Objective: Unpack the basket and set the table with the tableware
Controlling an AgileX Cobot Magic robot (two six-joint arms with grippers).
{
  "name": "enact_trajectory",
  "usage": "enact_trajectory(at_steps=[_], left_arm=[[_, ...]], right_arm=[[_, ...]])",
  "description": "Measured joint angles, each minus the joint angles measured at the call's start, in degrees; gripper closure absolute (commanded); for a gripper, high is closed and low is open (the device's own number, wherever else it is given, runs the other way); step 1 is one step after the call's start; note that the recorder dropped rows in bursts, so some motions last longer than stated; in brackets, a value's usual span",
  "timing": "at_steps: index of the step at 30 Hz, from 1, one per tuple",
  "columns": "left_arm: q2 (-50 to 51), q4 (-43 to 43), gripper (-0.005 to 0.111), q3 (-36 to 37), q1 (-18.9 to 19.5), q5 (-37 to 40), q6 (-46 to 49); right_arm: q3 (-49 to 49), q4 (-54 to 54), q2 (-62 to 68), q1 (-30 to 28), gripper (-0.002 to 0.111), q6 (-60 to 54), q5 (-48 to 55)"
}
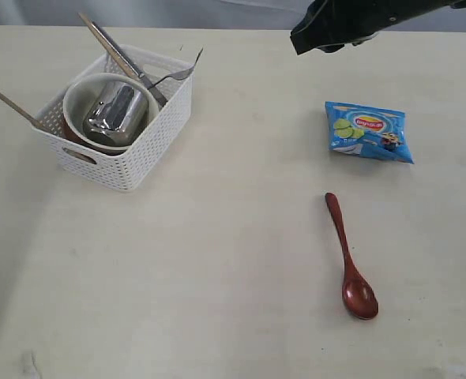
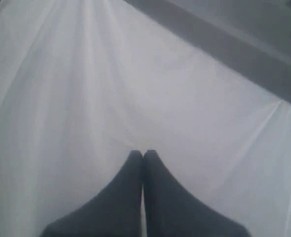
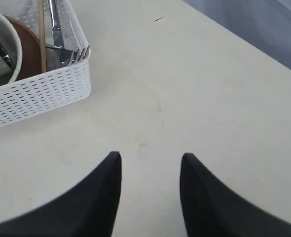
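One basket (image 1: 130, 162) stands near the far left corner of the table (image 1: 217, 276), turned askew to the edges. In it a bowl (image 1: 77, 88) holds a cup (image 1: 116, 112) lying on its side. The right wrist view shows a plate (image 3: 29, 52) in the basket, between the bowl and the cutlery; whether it touches the bowl I cannot tell. A knife (image 1: 142, 79) and a fork (image 1: 178, 76) lean against the basket's corner nearest the far edge, and the fork's tines poke out over the rim. One chopstick (image 1: 8, 101) juts over the wall toward the left edge. The other chopstick (image 1: 91, 28) slants out toward the far edge, just beside the knife.

The spoon (image 1: 350, 260) lies flat on the right half of the table, well apart from the basket. Its handle points toward the far edge and its scoop toward the near edge. A blue packet (image 1: 369, 131) lies between the spoon and the far edge, near the right edge, apart from the spoon.

The right gripper (image 3: 150, 160) hangs over bare table near the far edge, right of the middle. Its jaws are partly open and hold nothing, and the basket's corner is off to one side. The left gripper (image 2: 143, 155) has its jaws pressed together with nothing between them. Behind it is a pale, blurred sheet (image 2: 111, 84).
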Motion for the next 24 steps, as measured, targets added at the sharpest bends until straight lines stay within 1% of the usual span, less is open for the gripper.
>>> enact_trajectory(at_steps=[3,5,6,7,8,9,10,11,12,14,16,19,20,22,24], left_arm=[[8.7,0.3,0.106,-10.9,0.0,14.0,3.0],[14.9,0.2,0.106,-15.6,0.0,20.4,3.8],[18.5,0.2,0.106,-17.4,0.0,22.8,4.1],[24.8,0.2,0.106,-19.3,0.0,25.5,4.4],[28.4,0.2,0.106,-19.8,0.0,26.2,4.4],[35.6,0.2,0.106,-20.0,0.0,26.9,4.6],[39.3,0.3,0.106,-20.1,0.0,27.1,4.9],[45.8,0.4,0.106,-19.8,0.0,26.3,5.4],[48.8,0.4,0.106,-19.4,0.0,25.2,5.6],[55.5,0.6,0.106,-17.0,0.0,17.5,6.0],[57.9,0.4,0.106,-14.8,0.0,13.6,5.8],[58.4,0.4,0.105,-13.2,0.0,11.8,5.7],[58.9,0.4,0.1,-13.2,0.0,11.5,5.6],[60.4,0.4,0.078,-13.2,0.0,10.0,5.6],[61.9,0.4,0.054,-13.2,0.0,9.2,5.5]], right_arm=[[0.0,0.0,0.0,0.0,0.07,0.0,0.0],[0.0,0.0,0.0,0.0,0.07,0.0,0.0],[0.0,0.0,0.0,0.0,0.07,0.0,0.0],[0.0,0.0,0.0,0.0,0.07,0.0,0.0],[0.0,0.0,0.0,0.0,0.07,0.0,0.0],[0.0,0.0,0.0,0.0,0.07,0.0,0.0],[0.0,0.0,0.0,0.0,0.07,0.0,0.0],[0.0,0.1,0.0,0.0,0.07,0.0,0.0],[0.0,0.1,0.0,0.0,0.07,0.0,0.0],[0.0,0.1,0.0,0.0,0.07,0.0,0.0],[0.0,0.2,0.0,0.0,0.07,0.0,0.0],[0.0,0.5,0.0,0.0,0.07,0.1,-0.9],[0.0,0.6,0.0,0.0,0.07,0.1,-1.0],[0.0,0.9,0.0,0.0,0.07,0.1,-1.0],[0.0,1.2,0.0,0.0,0.07,0.1,-1.0]])
